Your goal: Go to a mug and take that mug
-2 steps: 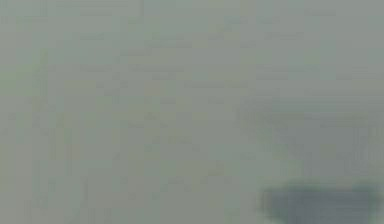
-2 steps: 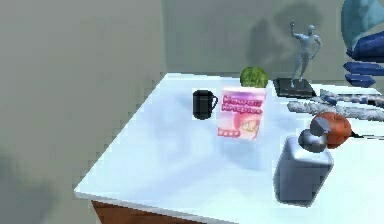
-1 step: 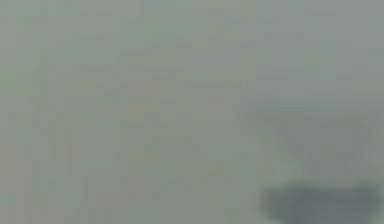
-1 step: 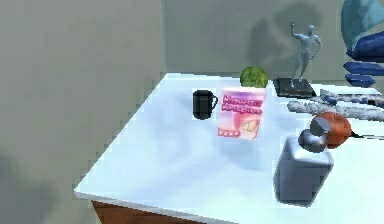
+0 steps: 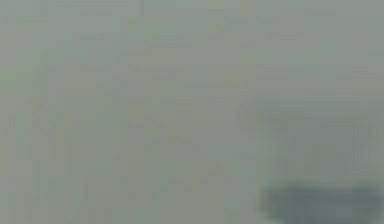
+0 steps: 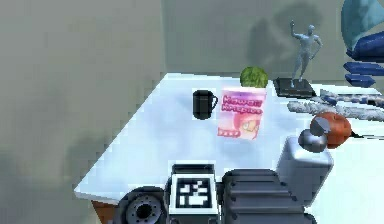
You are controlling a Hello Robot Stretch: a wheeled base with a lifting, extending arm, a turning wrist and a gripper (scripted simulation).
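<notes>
A black mug [image 6: 204, 103] with its handle toward the arm side view's right stands upright on a white table [image 6: 140, 150], near the table's far left corner. At that view's bottom edge sits the drawn-in arm [image 6: 262, 200] with a white marker square [image 6: 195, 192]. Left of the marker is the gripper's dark body [image 6: 143, 208], low against the table's near edge and well short of the mug. Its far end cannot be made out, so I cannot tell whether it holds anything.
Right of the mug stands a pink box [image 6: 241, 114], with a green round thing [image 6: 254, 77] behind it. Farther right are a grey statue [image 6: 303, 55], an orange ball-like thing [image 6: 330, 128], a grey block [image 6: 305, 165] and flat items. A grey wall [image 5: 150, 100] faces the forward view.
</notes>
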